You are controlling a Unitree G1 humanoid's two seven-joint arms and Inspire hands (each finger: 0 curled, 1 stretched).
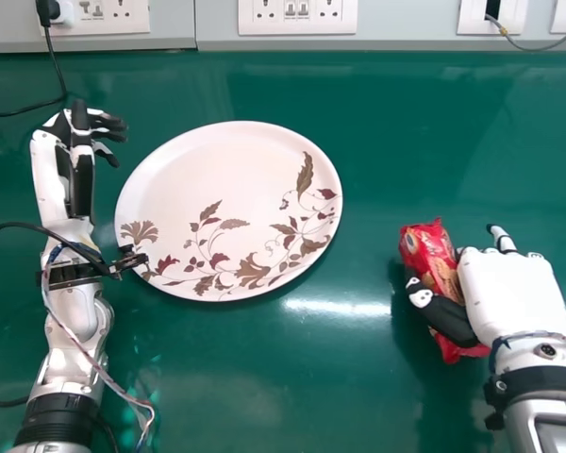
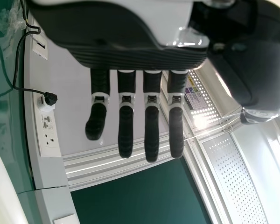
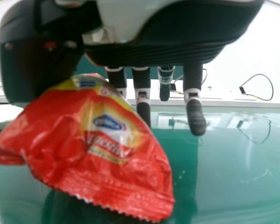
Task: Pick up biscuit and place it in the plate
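Biscuit packet (image 1: 424, 247), right side; green table (image 1: 358, 406), far edge meets grey panel (image 1: 406, 21); floral plate (image 1: 226, 179), left, tabletop separates rim and packet; right hand (image 1: 514, 297) clamps packet, thumb against fingers; left hand (image 1: 79, 142), left of plate, fingers bent.

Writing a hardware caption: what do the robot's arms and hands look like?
The left arm and right arm are white with black bands; cables run along the left. The left hand and right hand have white shells, black thumbs and fingers.
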